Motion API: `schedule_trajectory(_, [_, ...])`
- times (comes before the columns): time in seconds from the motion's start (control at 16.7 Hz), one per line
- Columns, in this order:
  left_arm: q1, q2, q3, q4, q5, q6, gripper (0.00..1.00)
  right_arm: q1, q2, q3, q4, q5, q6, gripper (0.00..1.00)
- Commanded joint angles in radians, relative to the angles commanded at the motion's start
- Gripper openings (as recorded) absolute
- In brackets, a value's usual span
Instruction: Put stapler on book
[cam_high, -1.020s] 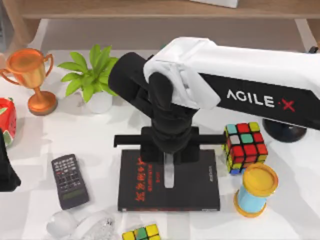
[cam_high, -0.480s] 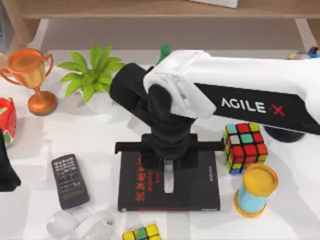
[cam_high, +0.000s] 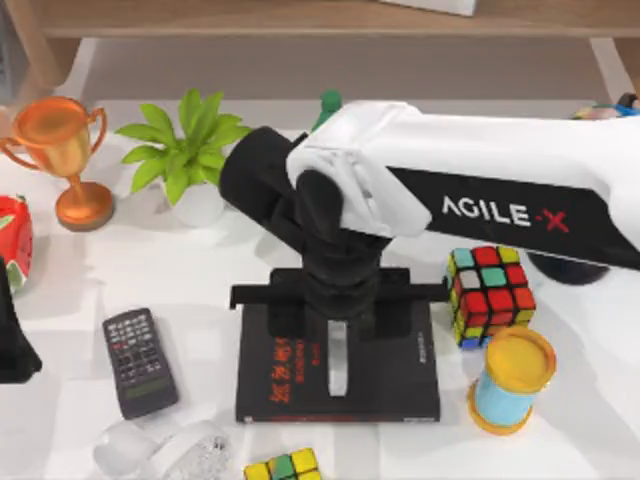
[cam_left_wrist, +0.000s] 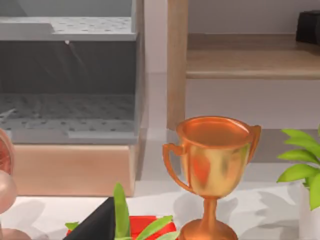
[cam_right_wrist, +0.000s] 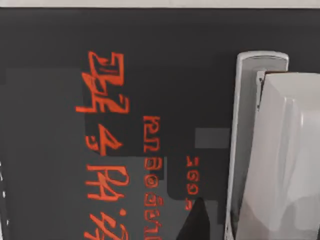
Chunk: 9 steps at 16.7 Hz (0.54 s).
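White counter (cam_high: 230, 270) carries our clutter, with a wooden shelf edge running along its far side. We see the book (cam_high: 390, 375), black with red characters, lying flat near the front edge, a little right of the counter's middle. Our right arm reaches in from the right side and bends down over the book's far half; its gripper (cam_high: 338, 322) hangs above the cover. On the cover lies the stapler (cam_high: 337, 358), a pale grey bar running from far to near, roughly along the book's middle. In the right wrist view the stapler (cam_right_wrist: 270, 150) lies against the black cover beside the red characters of the book (cam_right_wrist: 60, 75). Whether the fingers are apart or clamped on the stapler we cannot tell, as the wrist hides them from above.

Our left arm sits parked at the left edge, seen as a dark shape (cam_high: 12, 345) there.

Around the book: a dark grey remote control (cam_high: 140, 362) to its left, a Rubik's cube (cam_high: 490, 295) just off its right far corner, a blue spool with yellow ends (cam_high: 510, 380) near the right front, and a second small cube (cam_high: 285, 467) at the front edge. A potted green plant (cam_high: 185, 150) and a copper trophy (cam_high: 65, 155) stand toward the far left corner; the left wrist view shows that trophy (cam_left_wrist: 212, 170) close up.
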Motion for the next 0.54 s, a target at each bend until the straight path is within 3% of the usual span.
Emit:
schedule_trajectory(0.18, [0.0, 0.0, 0.0, 0.0, 0.0, 0.0, 1.0, 0.0, 0.0, 0.0, 0.0, 0.0, 0.0, 0.98])
schedule_trajectory(0.54, [0.0, 0.0, 0.0, 0.0, 0.0, 0.0, 1.0, 0.0, 0.0, 0.0, 0.0, 0.0, 0.0, 1.0])
